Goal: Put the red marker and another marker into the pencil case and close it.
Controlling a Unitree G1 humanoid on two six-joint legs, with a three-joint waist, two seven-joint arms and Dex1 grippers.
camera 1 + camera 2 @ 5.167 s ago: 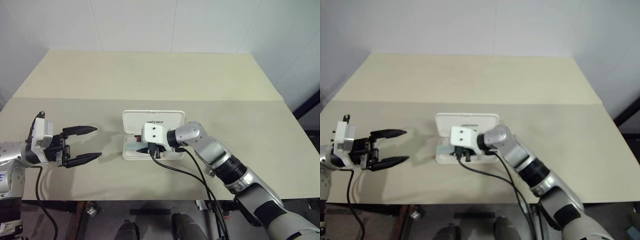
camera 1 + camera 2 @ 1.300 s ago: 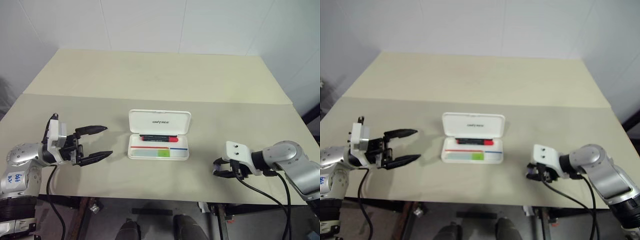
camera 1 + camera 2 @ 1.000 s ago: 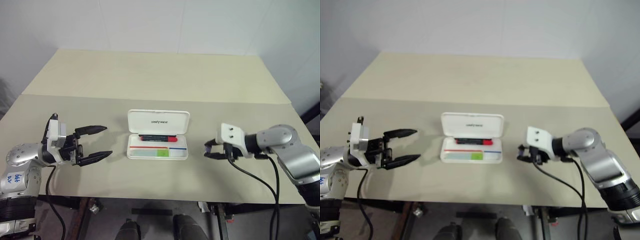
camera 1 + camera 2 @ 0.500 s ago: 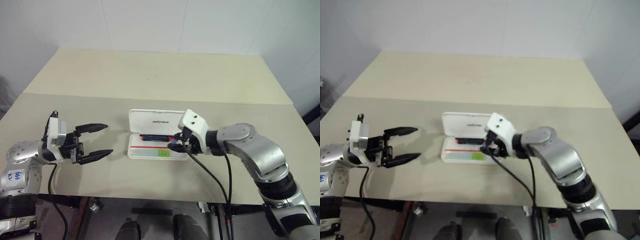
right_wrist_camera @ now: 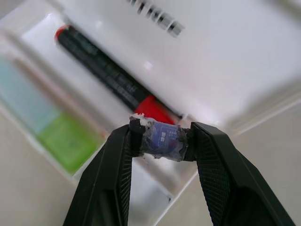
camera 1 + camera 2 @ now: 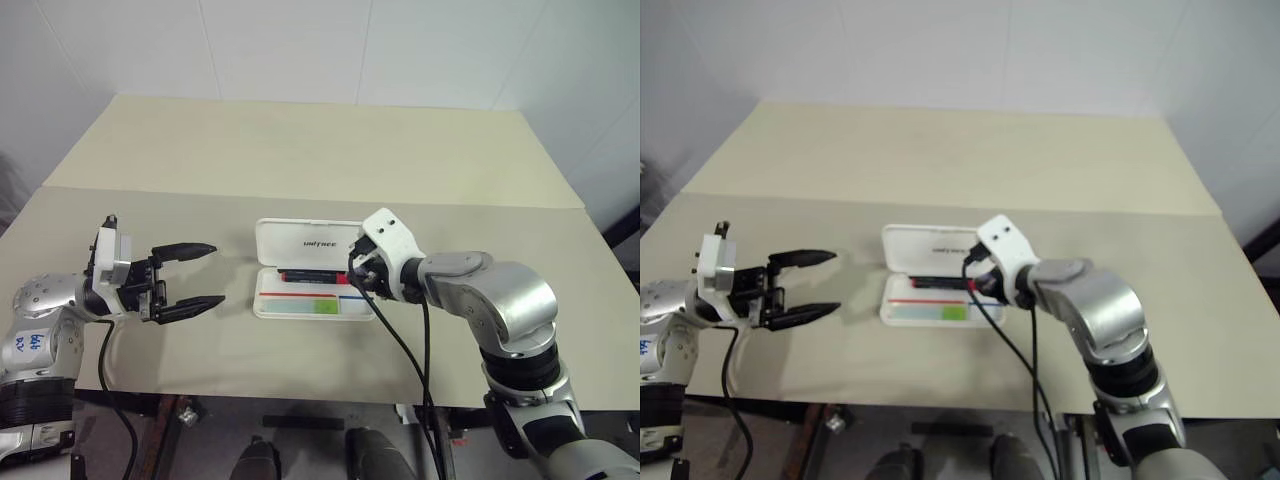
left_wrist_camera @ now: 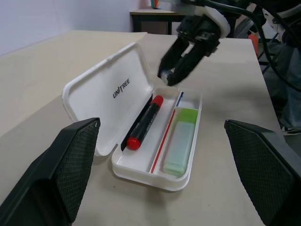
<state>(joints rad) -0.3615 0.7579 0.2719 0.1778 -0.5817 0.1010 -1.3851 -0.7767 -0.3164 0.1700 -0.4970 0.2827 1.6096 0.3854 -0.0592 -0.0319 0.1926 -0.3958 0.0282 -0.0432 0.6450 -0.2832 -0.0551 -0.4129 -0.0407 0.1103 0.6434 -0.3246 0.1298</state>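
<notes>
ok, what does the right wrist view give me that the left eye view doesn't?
Right wrist view: a small bluish block pinched in the right pincer, over the open pencil case. Left eye view: the left pincer, open, off to the case's left above the table, and the whole case with its lid open. Both: the red marker and the green highlighter lying in the tray.
</notes>
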